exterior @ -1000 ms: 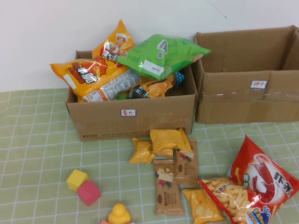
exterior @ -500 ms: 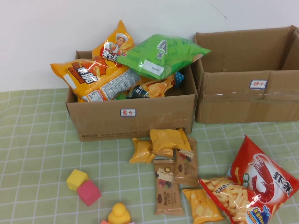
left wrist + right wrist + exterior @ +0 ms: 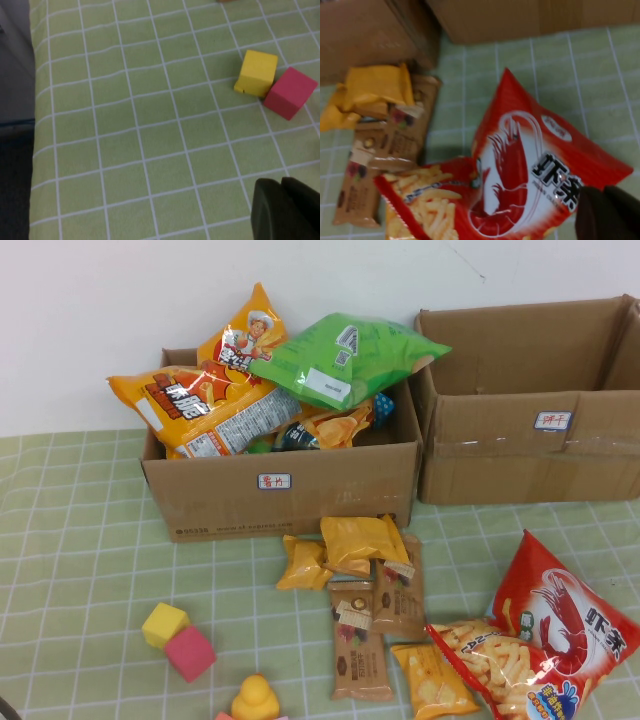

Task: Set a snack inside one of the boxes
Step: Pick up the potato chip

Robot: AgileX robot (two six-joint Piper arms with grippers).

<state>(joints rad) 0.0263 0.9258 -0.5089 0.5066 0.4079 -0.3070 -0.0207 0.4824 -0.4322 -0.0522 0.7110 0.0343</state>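
Two boxes (image 3: pixel 300 502) (image 3: pixel 520 455), left snack-filled, grippers (image 3: pixel 285 210) (image 3: pixel 610 212) above table (image 3: pixel 80 540)

Yellow cube (image 3: pixel 164 624) touches pink cube (image 3: pixel 190 653); yellow duck (image 3: pixel 256 700) nearby.

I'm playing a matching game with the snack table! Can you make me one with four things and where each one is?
Things:
1. green snack bag
2. red shrimp bag
3. yellow block
4. right-hand box

Places:
A. on the checked cloth, touching a pink block
B. lying on top of the full left-hand box
C. standing beside the full box, no snacks showing in it
D. on the cloth below the right-hand box

Pairs: 1-B, 2-D, 3-A, 4-C

The left gripper is near the blocks, the right gripper by the shrimp bag.
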